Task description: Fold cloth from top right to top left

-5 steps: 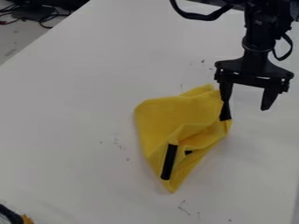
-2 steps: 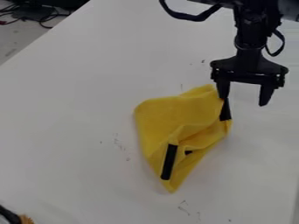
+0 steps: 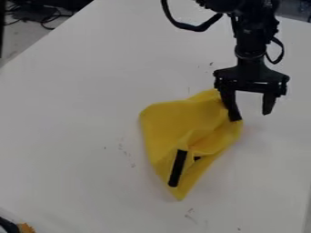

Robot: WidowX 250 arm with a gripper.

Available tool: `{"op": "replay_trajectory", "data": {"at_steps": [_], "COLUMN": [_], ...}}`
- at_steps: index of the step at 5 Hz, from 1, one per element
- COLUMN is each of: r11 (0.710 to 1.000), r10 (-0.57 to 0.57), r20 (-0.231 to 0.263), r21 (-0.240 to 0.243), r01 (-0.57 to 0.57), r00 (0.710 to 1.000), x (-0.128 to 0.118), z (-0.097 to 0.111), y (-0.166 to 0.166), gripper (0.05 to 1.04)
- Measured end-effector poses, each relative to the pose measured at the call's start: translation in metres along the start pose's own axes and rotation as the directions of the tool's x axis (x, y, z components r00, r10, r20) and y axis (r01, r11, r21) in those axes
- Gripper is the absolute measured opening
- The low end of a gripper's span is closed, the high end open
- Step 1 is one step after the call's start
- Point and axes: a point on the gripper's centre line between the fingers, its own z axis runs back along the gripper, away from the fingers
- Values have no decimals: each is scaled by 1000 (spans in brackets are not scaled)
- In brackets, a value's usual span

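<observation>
As the black gripper (image 3: pixel 251 116) shifts left and dips, its fingers spread apart, one fingertip overlaps the upper right side of a crumpled yellow cloth (image 3: pixel 176 120), which lies nearer the right edge of the white table (image 3: pixel 72 136) than the left. The approach appears to set up a grasp; the leftward fold likely remains to be made.

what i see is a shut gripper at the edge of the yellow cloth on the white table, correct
Not quite: the gripper is open, its fingers apart, as the camera view shows. It is at the edge of the yellow cloth on the white table.
</observation>
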Motion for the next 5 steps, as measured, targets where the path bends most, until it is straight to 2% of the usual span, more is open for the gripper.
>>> {"op": "replay_trajectory", "data": {"at_steps": [1, 2, 3, 4, 5], "r11": [1000, 1000, 999, 998, 999], "r10": [-18, -29, -33, -26, -24], "r20": [-29, -41, -38, -42, -41], "r21": [-7, 9, 33, 48, 41], "r01": [18, 29, 34, 28, 26], "r00": [999, 999, 999, 999, 999], "x": [1, 6, 12, 13, 17], "z": [-7, -4, -5, -10, -13], "y": [3, 10, 16, 19, 23], "gripper": [1001, 1001, 949, 662, 359]}}
